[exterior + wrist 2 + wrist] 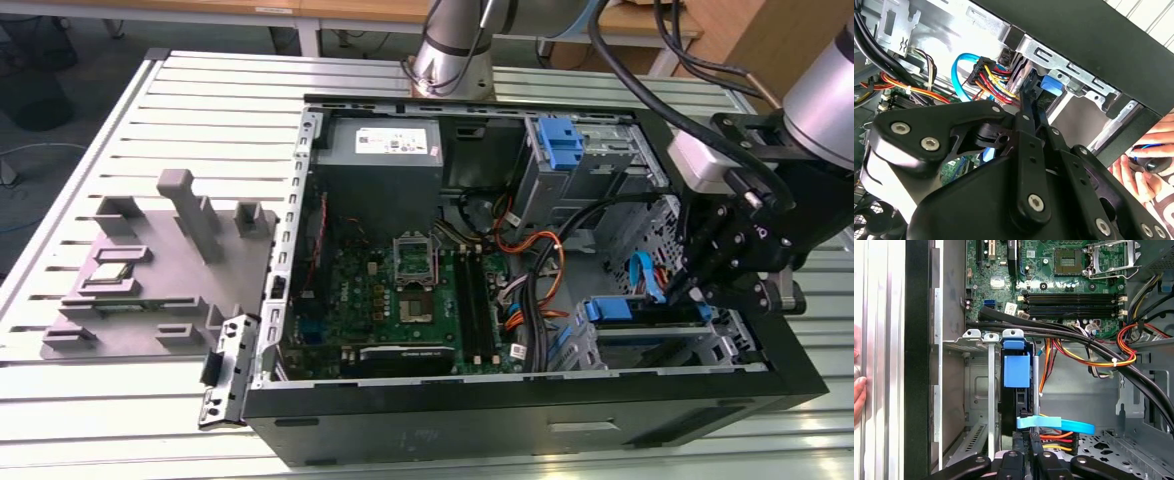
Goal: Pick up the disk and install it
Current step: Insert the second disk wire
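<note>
The claw (694, 290) is clamped on the disk (1017, 390), which sits edge-on just ahead of it in the computer case's (534, 420) drive bay (likely being seated).

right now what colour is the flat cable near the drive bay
Light blue; the flat cable shows best in the first wrist view, beside the drive bay.

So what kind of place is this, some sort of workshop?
Probably a robotics lab or assembly test bench: an opened desktop computer case lies on a slotted metal table, beside a grey fixture tray, with the arm's end effector reaching inside.
</note>
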Robot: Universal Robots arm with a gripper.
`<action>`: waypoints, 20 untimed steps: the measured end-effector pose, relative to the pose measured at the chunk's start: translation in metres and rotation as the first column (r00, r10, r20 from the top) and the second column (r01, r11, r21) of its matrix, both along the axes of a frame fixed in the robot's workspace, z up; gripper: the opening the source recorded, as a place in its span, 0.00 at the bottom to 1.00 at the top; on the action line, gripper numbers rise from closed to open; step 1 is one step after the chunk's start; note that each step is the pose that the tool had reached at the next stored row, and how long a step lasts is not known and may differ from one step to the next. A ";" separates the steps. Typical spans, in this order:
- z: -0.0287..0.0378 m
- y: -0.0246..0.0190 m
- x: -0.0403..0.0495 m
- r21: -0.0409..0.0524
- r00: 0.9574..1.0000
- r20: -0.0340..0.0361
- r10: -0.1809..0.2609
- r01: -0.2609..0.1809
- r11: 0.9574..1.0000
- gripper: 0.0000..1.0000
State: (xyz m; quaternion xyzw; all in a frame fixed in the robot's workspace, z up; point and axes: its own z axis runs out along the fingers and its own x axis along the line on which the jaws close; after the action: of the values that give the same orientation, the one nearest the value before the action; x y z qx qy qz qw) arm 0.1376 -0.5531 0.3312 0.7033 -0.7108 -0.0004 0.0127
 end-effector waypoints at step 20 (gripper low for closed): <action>-0.0035 0.0000 0.0000 0.000 1.000 0.000 0.000 0.000 1.000 0.16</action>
State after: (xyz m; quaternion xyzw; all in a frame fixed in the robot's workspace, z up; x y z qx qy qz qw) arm 0.1376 -0.5531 0.3277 0.7033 -0.7108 -0.0004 0.0127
